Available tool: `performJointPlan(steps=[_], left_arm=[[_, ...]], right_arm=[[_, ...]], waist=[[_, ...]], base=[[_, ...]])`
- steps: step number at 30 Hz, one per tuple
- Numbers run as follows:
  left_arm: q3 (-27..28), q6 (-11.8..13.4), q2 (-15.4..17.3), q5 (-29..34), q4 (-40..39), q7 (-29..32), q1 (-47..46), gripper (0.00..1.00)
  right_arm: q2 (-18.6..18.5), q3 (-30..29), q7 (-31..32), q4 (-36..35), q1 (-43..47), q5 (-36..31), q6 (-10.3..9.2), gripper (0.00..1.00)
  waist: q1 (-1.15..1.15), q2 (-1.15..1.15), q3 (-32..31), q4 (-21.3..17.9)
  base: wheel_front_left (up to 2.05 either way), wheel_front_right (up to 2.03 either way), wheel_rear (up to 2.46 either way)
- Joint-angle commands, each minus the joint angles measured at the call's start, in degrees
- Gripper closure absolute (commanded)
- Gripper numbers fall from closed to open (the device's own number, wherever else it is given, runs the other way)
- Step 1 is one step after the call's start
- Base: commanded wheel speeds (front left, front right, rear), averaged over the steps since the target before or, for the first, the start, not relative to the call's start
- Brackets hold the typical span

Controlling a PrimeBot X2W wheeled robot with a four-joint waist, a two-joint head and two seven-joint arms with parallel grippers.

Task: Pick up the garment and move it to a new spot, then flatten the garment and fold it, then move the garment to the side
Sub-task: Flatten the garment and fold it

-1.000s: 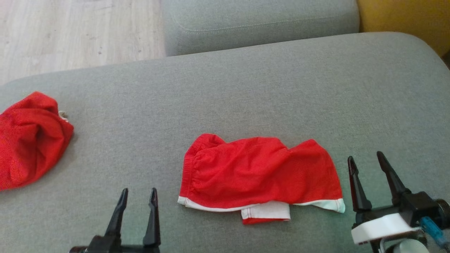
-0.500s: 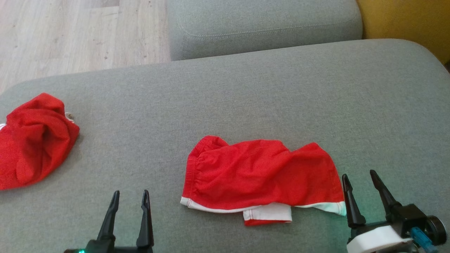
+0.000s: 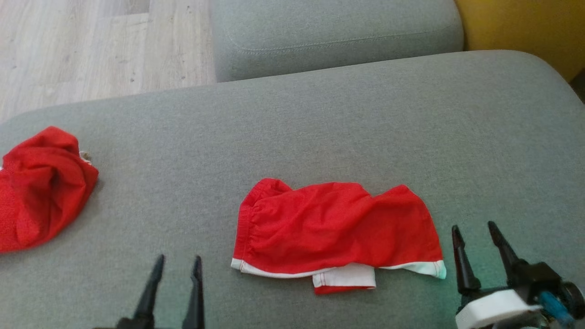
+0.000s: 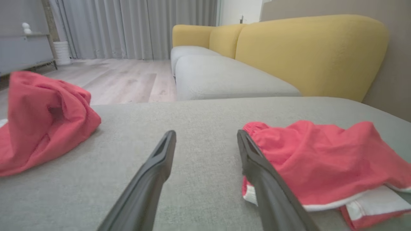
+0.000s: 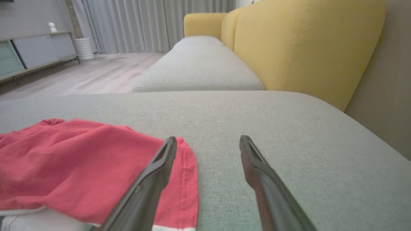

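Note:
A pair of red shorts with white hem trim [image 3: 338, 230] lies loosely folded and rumpled on the grey sofa seat [image 3: 320, 128], near its front edge; it also appears as red shorts [image 4: 321, 163] in the left wrist view and red shorts [image 5: 80, 170] in the right wrist view. My left gripper [image 3: 177, 265] stands open to the left of the garment, holding nothing. My right gripper [image 3: 475, 230] is open just off the garment's right hem, apart from it. In the right wrist view one finger [image 5: 154, 173] overlaps the hem's edge.
A second crumpled red garment [image 3: 39, 187] lies at the seat's left end, seen too as a red heap [image 4: 41, 122]. Another grey cushion [image 3: 338, 32] lies beyond, with a yellow backrest [image 3: 521, 27] to the right and wooden floor [image 3: 91, 45] at the back left.
The head camera has shifted slightly. Both grippers have drawn back toward the bottom edge compared with a second ago; the garment lies as before.

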Motion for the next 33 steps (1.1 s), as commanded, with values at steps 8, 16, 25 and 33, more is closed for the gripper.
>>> performJointPlan(steps=[8,16,25,33], left_arm=[[-3.89,-3.87,-0.61,-4.25,3.2,8.62,-4.18,0.0],[-6.67,-4.96,-0.3,-7.21,5.07,12.5,-8.11,0.0],[-8.48,-5.34,0.79,-9.04,8.11,13.36,-10.92,0.0],[-9.53,-5.46,1.77,-9.62,11.8,13.59,-13.7,0.0]], right_arm=[[-2.77,5.46,15.77,-0.7,-2.31,3.17,0.44,0.0],[-2.04,7.72,21.91,2.59,-4.66,4.57,0.44,0.0],[-1.9,7.98,20.42,4.02,-6.25,4.77,0.44,0.0],[-2.03,8.94,20.38,4.86,-7.27,5.11,0.44,0.0]], waist=[[0.0,0.0,1.75,-0.83],[0.0,0.0,4.11,-1.06],[0.0,0.0,5.38,-1.07],[0.0,0.0,6.52,-1.76]], base=[[0.0,0.0,0.0],[0.0,0.0,0.0],[0.0,0.0,0.0],[0.0,0.0,0.0]])
